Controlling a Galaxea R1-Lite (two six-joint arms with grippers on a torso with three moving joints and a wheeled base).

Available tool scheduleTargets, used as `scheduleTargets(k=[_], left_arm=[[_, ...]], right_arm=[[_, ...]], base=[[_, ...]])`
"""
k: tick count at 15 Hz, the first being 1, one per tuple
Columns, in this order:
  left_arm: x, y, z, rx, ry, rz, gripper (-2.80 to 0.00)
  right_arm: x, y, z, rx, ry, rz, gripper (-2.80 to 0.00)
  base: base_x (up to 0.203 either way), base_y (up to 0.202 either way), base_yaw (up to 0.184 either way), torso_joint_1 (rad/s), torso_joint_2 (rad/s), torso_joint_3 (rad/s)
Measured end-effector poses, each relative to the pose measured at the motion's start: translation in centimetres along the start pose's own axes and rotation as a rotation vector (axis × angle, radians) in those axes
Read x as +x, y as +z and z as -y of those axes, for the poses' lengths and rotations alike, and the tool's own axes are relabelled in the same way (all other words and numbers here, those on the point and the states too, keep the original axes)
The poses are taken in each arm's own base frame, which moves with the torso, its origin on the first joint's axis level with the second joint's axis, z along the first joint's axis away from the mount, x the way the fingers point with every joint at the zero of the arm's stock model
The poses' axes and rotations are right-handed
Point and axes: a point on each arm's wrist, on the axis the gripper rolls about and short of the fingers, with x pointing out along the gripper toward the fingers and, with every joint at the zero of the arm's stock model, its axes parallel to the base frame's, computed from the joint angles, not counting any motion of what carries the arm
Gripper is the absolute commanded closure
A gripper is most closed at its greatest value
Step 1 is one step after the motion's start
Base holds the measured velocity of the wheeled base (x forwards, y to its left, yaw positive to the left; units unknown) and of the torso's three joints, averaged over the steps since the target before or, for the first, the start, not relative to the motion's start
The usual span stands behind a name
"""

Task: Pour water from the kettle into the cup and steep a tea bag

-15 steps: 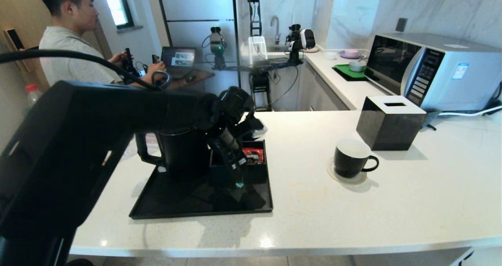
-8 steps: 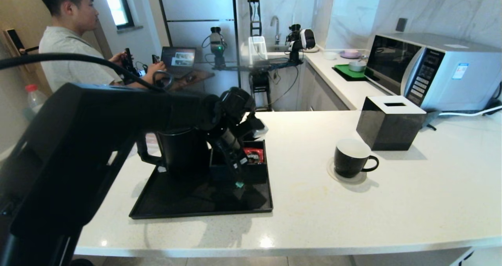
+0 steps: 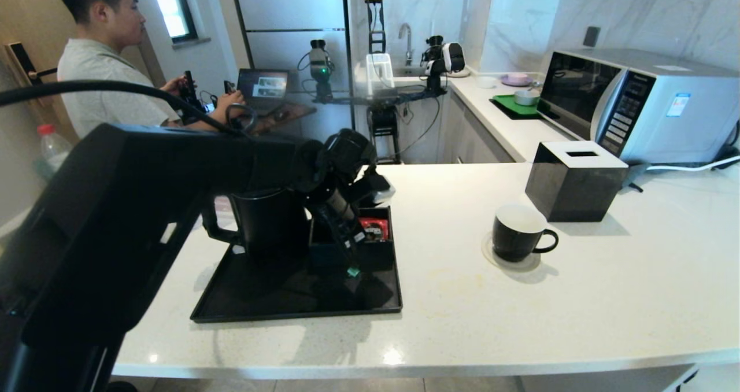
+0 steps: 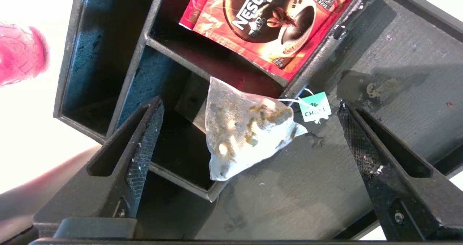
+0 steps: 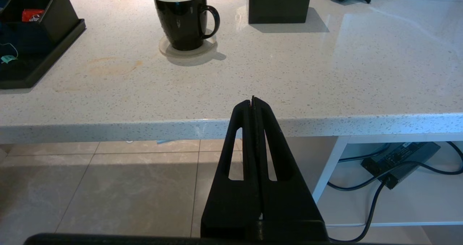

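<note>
Left hand (image 4: 249, 136) is hovering over the black tray (image 3: 254, 299), fingers (image 4: 144, 144) spread wide, gripping nothing. Tea bag (image 4: 242, 129) is lying between the two fingers in the wrist view, touching neither; it is draped over the corner wall of a small black organizer box (image 4: 108, 57), partly over the tray floor. Its string is leading to a teal tag (image 4: 315, 107) lying on the tray just beside the bag. Red coffee sachet (image 4: 267, 17) is sitting in an adjoining compartment of the box. From the head view, the left arm is reaching across in front of the kettle (image 3: 263, 218), which is standing upright at the back of the tray, handle pointing away from the box; only the teal tag (image 3: 351, 272) is showing below the hand there, the bag itself being too small to make out. Cup (image 3: 517, 233) is standing upright on a round coaster (image 3: 491, 256) on the white table (image 3: 520, 311), well apart from the tray and near a black tissue box (image 3: 572, 187). Microwave (image 3: 642, 103) is sitting behind that. Right hand (image 5: 253, 104) is parked level in front of the table's near edge, fingers pressed together, empty. A person (image 3: 110, 51) is sitting in the background.
</note>
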Motion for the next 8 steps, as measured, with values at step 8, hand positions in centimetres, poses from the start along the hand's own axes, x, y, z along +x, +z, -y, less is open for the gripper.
scheduleTargets(k=[8], left_arm=[[0.35, -0.16, -0.07, -0.002, -0.002, -0.009, -2.8]], right_arm=[[0.0, 0.0, 0.0, 0.0, 0.0, 0.0, 0.0]], base=[[0.0, 0.0, 0.0, 0.0, 0.0, 0.0]])
